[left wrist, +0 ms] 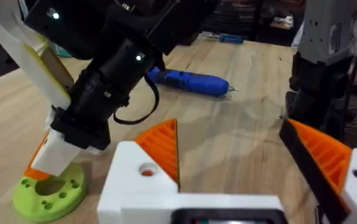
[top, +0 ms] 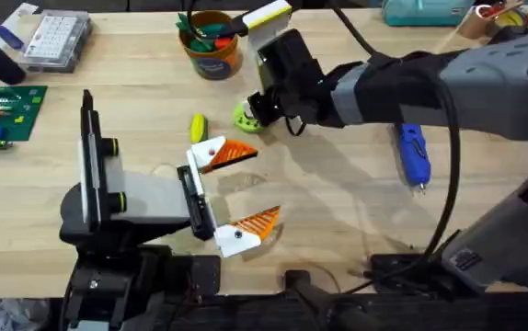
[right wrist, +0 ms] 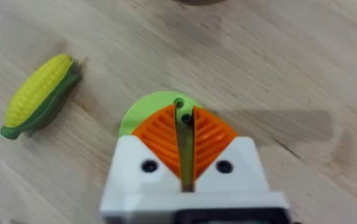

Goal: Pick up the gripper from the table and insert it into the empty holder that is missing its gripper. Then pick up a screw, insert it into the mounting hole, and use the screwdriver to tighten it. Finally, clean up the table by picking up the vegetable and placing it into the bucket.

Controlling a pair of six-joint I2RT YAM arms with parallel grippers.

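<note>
My right gripper [top: 250,110] reaches across the table and stands tip-down on a lime-green ring [top: 243,118] with small holes [left wrist: 45,196]. Its orange pads [right wrist: 206,134] are shut, with a thin slit between them, over the ring [right wrist: 147,106]. The yellow vegetable [top: 198,126] with a green end lies just left of the ring [right wrist: 38,93]. My left gripper [top: 246,187] hovers open in front of them, nothing between its fingers [left wrist: 160,149]. The blue screwdriver [top: 414,154] lies to the right [left wrist: 188,81]. The orange-brown bucket [top: 212,44] stands at the back. The gripper to be fastened is in its holder on my left gripper, and the screws are in the ring.
A clear compartment box [top: 57,39] sits at the back left, and a green board [top: 6,112] lies near the left edge. The bucket holds several coloured items. Bare wood lies between the left gripper and the screwdriver.
</note>
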